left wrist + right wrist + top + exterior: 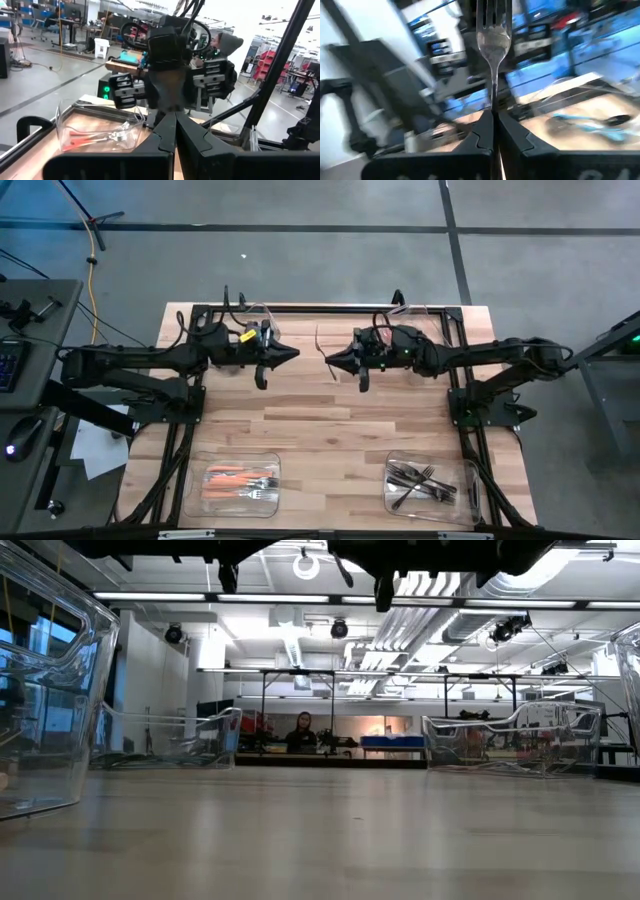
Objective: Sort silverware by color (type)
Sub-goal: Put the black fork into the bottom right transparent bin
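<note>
My right gripper (328, 359) (493, 117) hovers high over the far middle of the table, shut on a fork (494, 35) with a silver head; in the high view the fork (318, 340) shows as a thin dark line. Its handle shows past the fingertips. My left gripper (293, 353) (175, 131) faces it from a short way to the left, shut and empty. Orange-handled silverware (240, 485) lies in the near left bin. Dark silverware (425, 480) lies in the near right bin. Teal pieces (600, 124) and red-orange pieces (95, 137) lie in the two far bins. My right gripper pinches the fork between its two fingers around the middle of its length, well below the head. The fingers lie level and point toward the table's left. The fork lies crosswise to the fingertips, sticking out on both sides, tines away from the gripper, lifted clear of the table.
Clear plastic bins stand at the corners: near left (196, 502), near right (470, 505), far left (255, 312) and far right (415, 312). Bare wood (330, 430) lies between them. A black frame (320, 308) runs along the far edge and down both sides.
</note>
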